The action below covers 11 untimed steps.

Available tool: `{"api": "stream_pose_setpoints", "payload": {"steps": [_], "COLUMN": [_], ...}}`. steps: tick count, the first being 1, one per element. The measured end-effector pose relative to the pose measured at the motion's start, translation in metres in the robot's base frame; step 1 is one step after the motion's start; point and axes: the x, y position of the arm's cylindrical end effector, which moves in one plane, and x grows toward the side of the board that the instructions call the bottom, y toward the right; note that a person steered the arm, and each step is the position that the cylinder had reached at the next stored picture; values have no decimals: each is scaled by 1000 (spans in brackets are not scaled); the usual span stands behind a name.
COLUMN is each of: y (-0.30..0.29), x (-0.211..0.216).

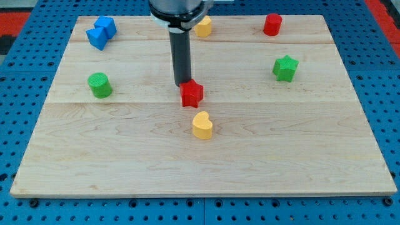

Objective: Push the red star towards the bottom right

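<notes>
I have my tip point(184, 84) set down at the upper-left edge of the red star point(192, 94), touching it or as good as touching; the rod hides the exact contact. That placement makes sense to me: the star has to travel toward the view's bottom right, so I want to be behind it on the opposite corner, where a straight push drives it the right way. There is no hand on this rig, only the bare rod, so there is nothing to hold wide or narrow.

The star sits near the middle of the wooden worktop point(312, 162), a little toward the view's left of centre. Just below it, and slightly to the right, lies a yellow heart point(202, 125), close but apart. I judge this the main hazard: a push angled too steeply downward would run the star into it.

The other pieces are well clear: a green cylinder point(99, 85) at the left, two blue blocks point(101, 32) at top left, a yellow block point(203, 26) half hidden behind the arm, a red cylinder point(272, 24) at top right, and a green star point(285, 68) at the right.
</notes>
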Motion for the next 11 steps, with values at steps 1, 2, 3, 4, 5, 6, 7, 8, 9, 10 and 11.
{"api": "stream_pose_setpoints", "payload": {"steps": [1,2,3,4,5,6,7,8,9,10,11], "y": [14,54,95,108,70,23,-33,-6,73,38,38], "x": [6,9,22,42,-10,-25,-12,18,37,53,68]}}
